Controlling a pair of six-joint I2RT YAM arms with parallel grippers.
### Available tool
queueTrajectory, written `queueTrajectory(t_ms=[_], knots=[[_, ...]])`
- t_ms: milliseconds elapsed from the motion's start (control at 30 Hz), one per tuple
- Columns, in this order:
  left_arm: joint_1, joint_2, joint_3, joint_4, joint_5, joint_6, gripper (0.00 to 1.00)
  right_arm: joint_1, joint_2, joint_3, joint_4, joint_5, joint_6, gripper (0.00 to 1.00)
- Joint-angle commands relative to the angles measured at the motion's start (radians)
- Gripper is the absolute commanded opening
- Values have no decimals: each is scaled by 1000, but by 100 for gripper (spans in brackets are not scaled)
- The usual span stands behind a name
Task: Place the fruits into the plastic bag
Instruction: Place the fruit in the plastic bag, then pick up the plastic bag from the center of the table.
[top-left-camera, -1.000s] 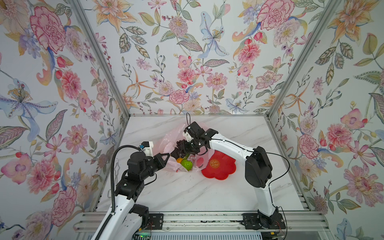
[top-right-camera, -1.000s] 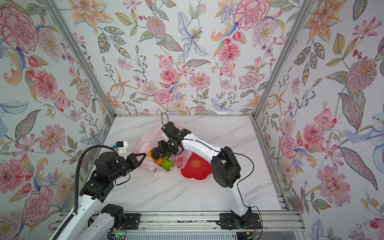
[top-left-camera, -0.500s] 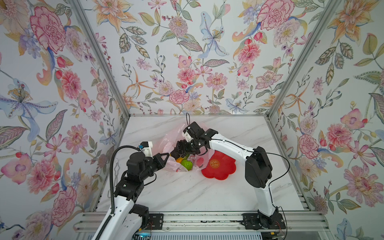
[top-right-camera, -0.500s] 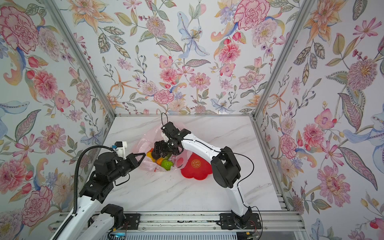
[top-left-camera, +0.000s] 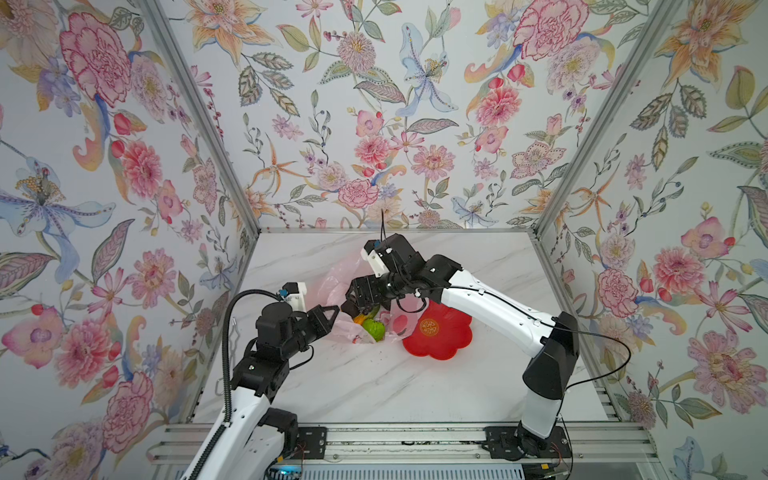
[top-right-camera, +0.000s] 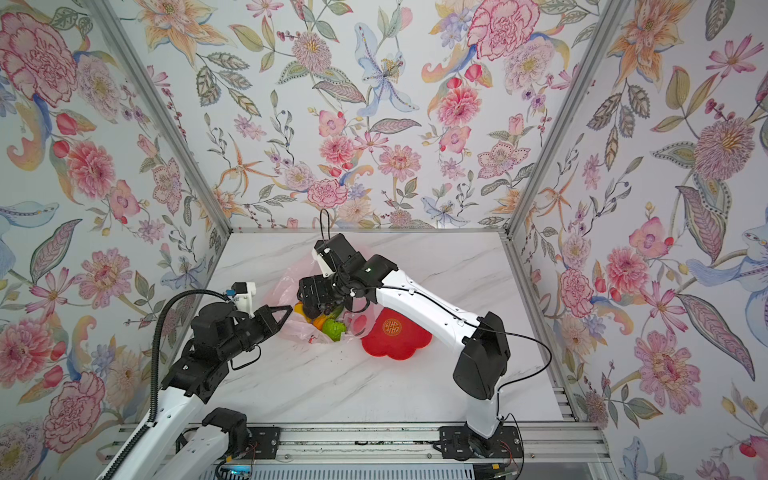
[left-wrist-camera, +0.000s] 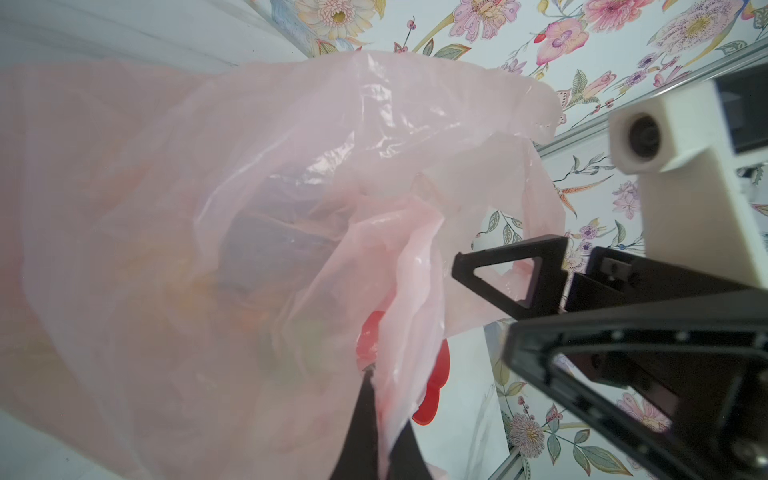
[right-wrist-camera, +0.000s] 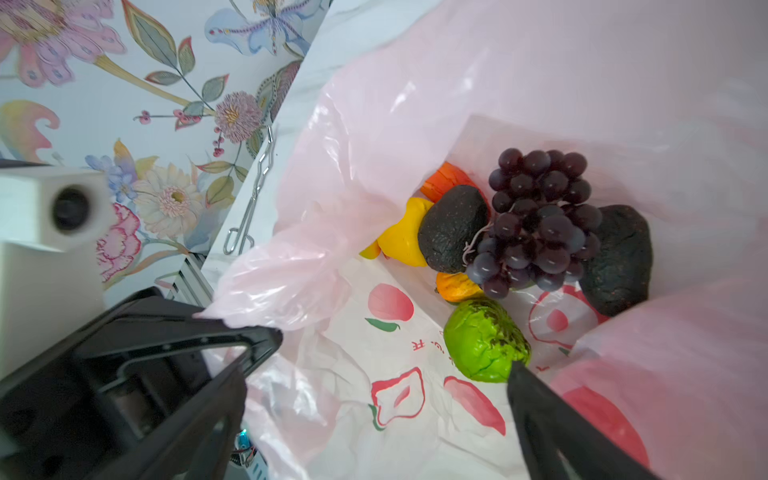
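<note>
My left tool (top-left-camera: 333, 310) is clenched on the bag (top-left-camera: 331, 281), pinching a fold of its left rim, and the mouth stands open above the surface (top-left-camera: 374, 386). In the left wrist view the pink plastic runs straight up out of the two closed fingers. My right tool (top-left-camera: 358, 308) is released, jaws wide apart and gripping nothing, hanging just over the open mouth and pointing down into it. The bag sits left of centre on the surface, between the two tools, its right side against the left edge of the red dish (top-left-camera: 440, 336); red shows through the plastic there. The fruits (right-wrist-camera: 519, 249) lie in a heap on the bag's floor. From the right wrist I see the grapes (right-wrist-camera: 536, 220) on top in the middle, touching both avocados (right-wrist-camera: 453, 228), one on each side of the bunch. The lemon (right-wrist-camera: 403, 239) rests against one avocado, with a red-orange piece (right-wrist-camera: 446, 178) tucked behind it. The lime (right-wrist-camera: 484, 340) lies at the heap's edge, just beside an orange piece (right-wrist-camera: 457, 287) under the grapes, and one right finger (right-wrist-camera: 548, 415) ends right next to the lime; I cannot tell if they touch
</note>
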Motion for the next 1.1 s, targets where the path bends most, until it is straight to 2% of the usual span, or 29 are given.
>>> queueTrajectory(t_ms=[0, 133, 267, 433, 667, 800, 967, 1000, 1067], knots=[[11, 13, 14, 39, -2, 3, 0, -2, -86, -12, -23, 107, -43, 99], [12, 28, 12, 62, 0, -6, 0, -20, -188, -6, -40, 222, -93, 99], [12, 29, -2, 87, -1, -27, 0, -115, -231, -6, -132, 234, -110, 99], [11, 40, -12, 116, 8, -40, 0, -230, -228, -29, -220, 133, -110, 99], [10, 59, 4, 117, 11, -38, 0, -236, -171, -62, -264, 57, -152, 99], [11, 48, 5, 104, 6, -38, 0, -236, -142, -95, -264, 61, -148, 99], [9, 29, -1, 87, 1, -40, 0, -236, -97, -85, -265, 76, -144, 86], [11, 27, 0, 84, 1, -39, 0, -234, -89, -81, -264, 77, -143, 82], [12, 23, -1, 79, 0, -37, 0, -235, -75, -70, -264, 81, -142, 68]])
